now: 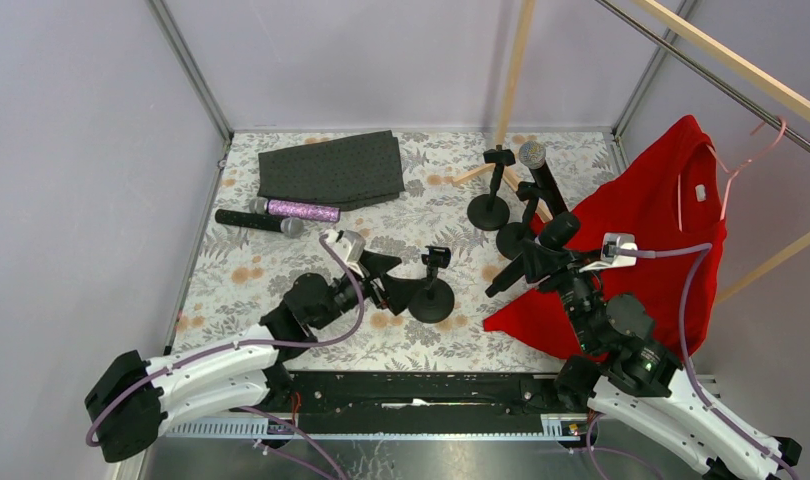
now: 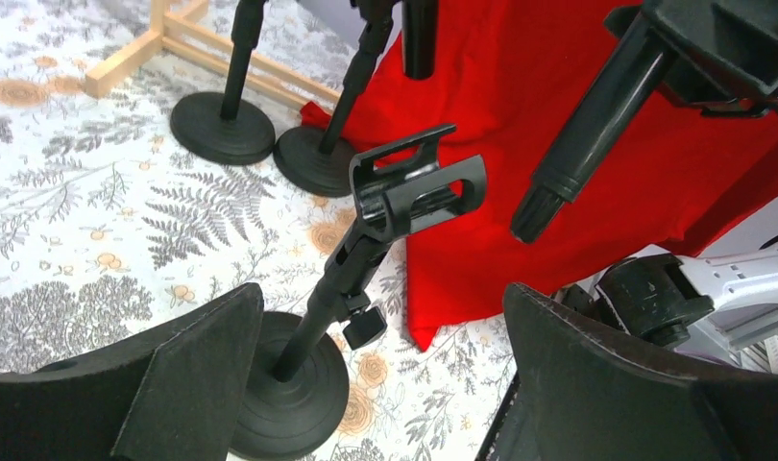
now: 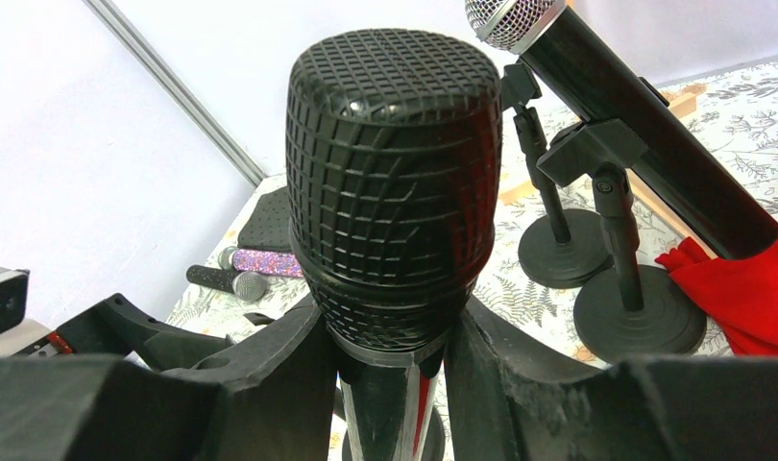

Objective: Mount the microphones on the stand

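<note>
My right gripper [image 1: 543, 262] is shut on a black microphone [image 1: 558, 232] just under its dark mesh head [image 3: 395, 173], holding it tilted above the red shirt. Its body shows in the left wrist view [image 2: 596, 125]. My left gripper [image 1: 394, 282] is open and empty near a black stand [image 1: 433, 290], whose clip [image 2: 419, 187] is empty. Another stand [image 1: 519, 232] holds a grey-headed black microphone [image 1: 537, 170]. A third stand [image 1: 491, 205] has an empty clip. A purple glitter microphone [image 1: 296, 210] and a black one [image 1: 256, 220] lie at the left.
A folded dark cloth [image 1: 331, 168] lies at the back left. A red shirt [image 1: 651, 230] with a pink hanger [image 1: 741, 160] covers the right side. A wooden frame [image 1: 511, 70] stands at the back. Grey walls enclose the table.
</note>
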Action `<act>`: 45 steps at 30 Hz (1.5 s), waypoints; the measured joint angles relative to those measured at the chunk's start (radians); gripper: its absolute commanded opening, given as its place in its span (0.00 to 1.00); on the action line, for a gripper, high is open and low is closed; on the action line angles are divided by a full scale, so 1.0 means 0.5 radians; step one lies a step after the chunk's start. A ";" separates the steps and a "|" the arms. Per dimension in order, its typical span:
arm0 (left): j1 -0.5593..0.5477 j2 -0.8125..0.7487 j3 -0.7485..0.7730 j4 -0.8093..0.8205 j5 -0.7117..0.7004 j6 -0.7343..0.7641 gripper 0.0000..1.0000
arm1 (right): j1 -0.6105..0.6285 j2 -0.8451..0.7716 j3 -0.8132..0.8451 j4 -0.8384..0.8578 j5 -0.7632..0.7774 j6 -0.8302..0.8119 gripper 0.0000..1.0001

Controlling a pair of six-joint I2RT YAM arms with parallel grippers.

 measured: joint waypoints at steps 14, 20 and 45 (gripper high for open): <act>-0.139 0.391 -0.184 0.925 0.038 0.478 0.88 | 0.000 0.028 -0.005 0.018 -0.004 0.000 0.00; -0.143 0.597 -0.185 1.122 -0.016 0.534 0.81 | 0.000 0.031 -0.005 0.018 -0.017 0.000 0.00; -0.163 1.205 -0.086 1.700 -0.179 0.536 0.63 | 0.000 0.050 -0.004 0.018 -0.037 0.001 0.00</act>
